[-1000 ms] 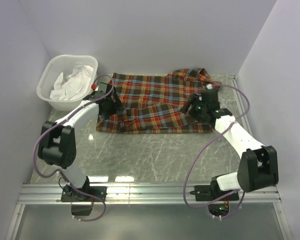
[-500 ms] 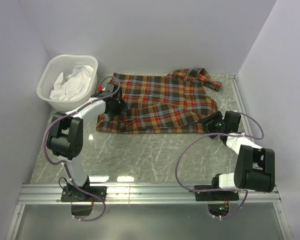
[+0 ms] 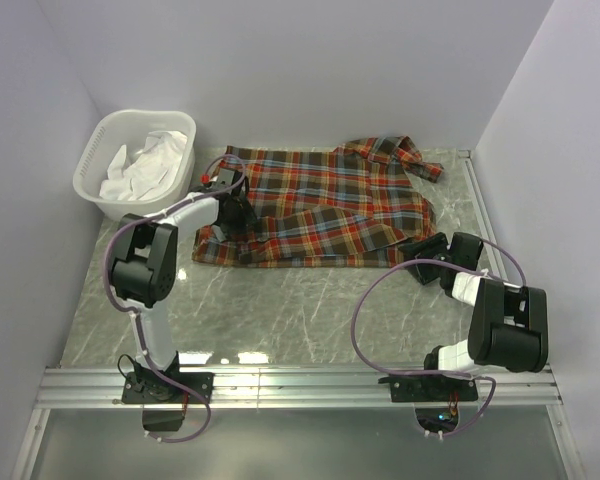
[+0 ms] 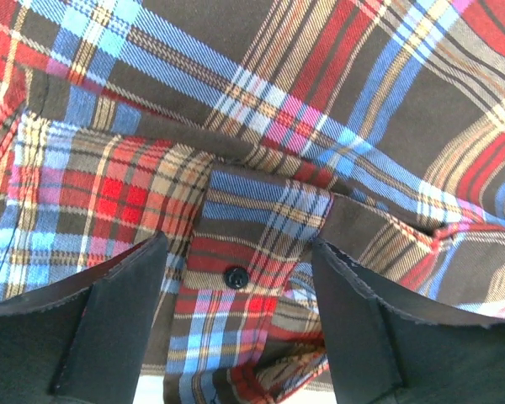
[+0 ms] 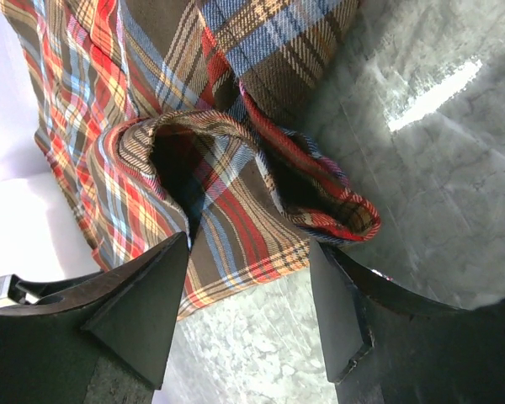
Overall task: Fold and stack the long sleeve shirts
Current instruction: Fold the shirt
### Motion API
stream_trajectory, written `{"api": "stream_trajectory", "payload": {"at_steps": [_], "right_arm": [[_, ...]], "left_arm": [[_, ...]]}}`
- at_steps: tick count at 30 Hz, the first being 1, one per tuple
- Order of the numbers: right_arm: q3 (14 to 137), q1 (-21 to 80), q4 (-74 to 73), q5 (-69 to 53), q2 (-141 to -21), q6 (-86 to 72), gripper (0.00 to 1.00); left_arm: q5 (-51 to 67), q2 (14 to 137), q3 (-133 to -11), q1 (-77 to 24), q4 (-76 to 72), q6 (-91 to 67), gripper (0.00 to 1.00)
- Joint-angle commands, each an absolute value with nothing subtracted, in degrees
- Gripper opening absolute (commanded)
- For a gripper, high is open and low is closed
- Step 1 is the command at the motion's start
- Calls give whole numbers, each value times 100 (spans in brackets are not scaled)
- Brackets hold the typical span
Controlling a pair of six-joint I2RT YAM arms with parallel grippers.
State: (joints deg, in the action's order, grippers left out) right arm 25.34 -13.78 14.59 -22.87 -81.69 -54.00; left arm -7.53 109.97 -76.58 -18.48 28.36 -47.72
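The left hand is open, its two dark fingers standing either side of a buttoned strip of cloth. The button sits just between them, with nothing pinched. The right hand is open too, and a folded corner of cloth lies in the gap between its fingers, not yet gripped.

Both hands are low over one plaid flannel shirt, the left at the shirt's left edge and the right at its near right corner. The shirt lies across the far half of the table, collar to the far right, with what appears to be a sleeve drawn across its near side.

Judging from this, folding has only begun: the body is mostly spread out and no stack exists. A laundry basket at the far left holds white cloth; what kind of garment it is cannot be told.
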Motion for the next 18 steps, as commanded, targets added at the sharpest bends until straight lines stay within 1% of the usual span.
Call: {"api": "stream_trajectory", "payload": {"at_steps": [1,8,9,11,12,13,17,18], "right_arm": [[2487,-1441,1608,-2267,-8244,-5353,66],[2549,-1441,1503,-2224,-8226,-5212,66],[2549,-1433,1503,-2224,-8227,-5203,66],[2558,-1441,1494,-2224,-8253,-5194,65],[2558,-1424,1503,-2224,-8270,-5186,65],[2558,-1433,1520,-2250,-8288,-5186,65],[2566,-1433,1538,-2268,-8349,-5177,65],[2566,-1433,1538,-2268,-8358,-5168,65]], "left_arm": [[-958,11118,-7954,-1863,2725,-4781,74],[-1054,11338,-8060,-1881,2725,-4764,62],[-1063,11381,-8060,-1881,2733,-4764,59],[-1064,11426,-8077,-1881,2760,-4772,56],[-1072,11434,-8095,-1898,2768,-4755,52],[-1098,11426,-8112,-1907,2786,-4729,50],[-1379,11338,-8200,-1977,2891,-4641,42],[-1476,11329,-8261,-1986,2944,-4632,38]]}}
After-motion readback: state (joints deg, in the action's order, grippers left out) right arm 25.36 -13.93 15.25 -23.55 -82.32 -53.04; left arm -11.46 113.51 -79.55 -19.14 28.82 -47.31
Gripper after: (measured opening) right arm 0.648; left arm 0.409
